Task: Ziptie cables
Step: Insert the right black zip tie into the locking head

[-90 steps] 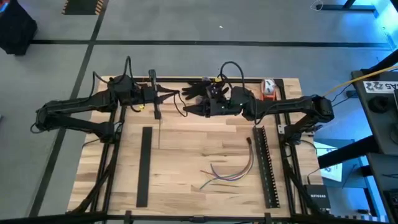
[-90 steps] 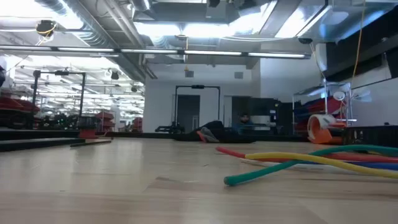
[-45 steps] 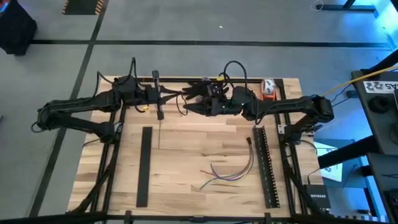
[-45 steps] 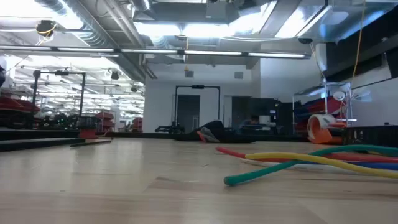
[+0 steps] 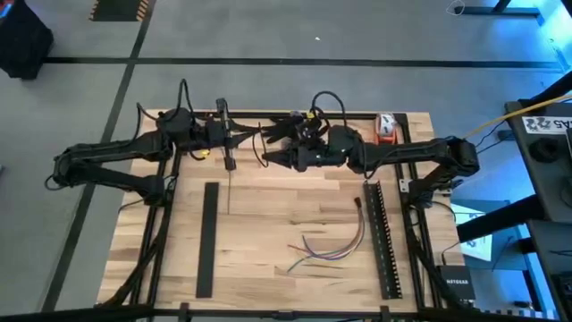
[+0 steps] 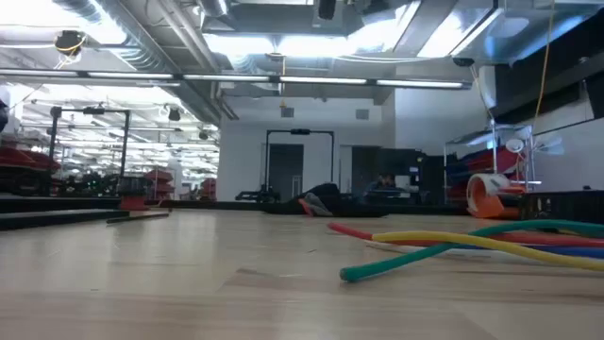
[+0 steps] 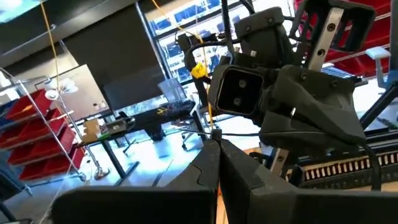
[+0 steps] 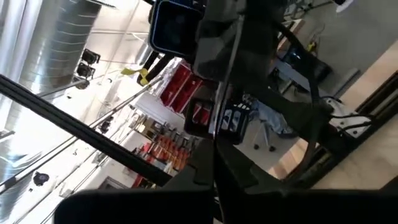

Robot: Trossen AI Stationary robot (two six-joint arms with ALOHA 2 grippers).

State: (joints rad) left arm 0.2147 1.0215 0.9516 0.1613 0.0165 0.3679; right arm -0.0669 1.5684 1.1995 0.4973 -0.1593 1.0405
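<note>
**Both grippers raised at the far table edge; cables lying loose near the front**

In the high view the left gripper (image 5: 243, 136) and the right gripper (image 5: 271, 146) face each other at upper centre of the frame, above the far edge of the wooden table (image 5: 268, 224). The two tips are near each other but apart. In the left wrist view the left gripper's fingers (image 7: 205, 168) are pressed together, and a very thin dark line crosses just at their tips; whether it is pinched between them cannot be told. In the right wrist view the right gripper's fingers (image 8: 205, 171) are likewise closed, with a thin strand running straight up from their tips; what that strand is cannot be made out.

The cables (image 5: 332, 246) lie on the table at lower centre-right of the high view, well apart from both grippers, in a loose fan. In the low view they cross the lower right, green and yellow in front, red behind, and are cut off by the right edge.

Two black bars (image 5: 207, 238) lie lengthwise, a plain one left of the cables, a slotted one right. An orange-and-white item (image 5: 385, 127) at the far right corner is too small to identify
</note>
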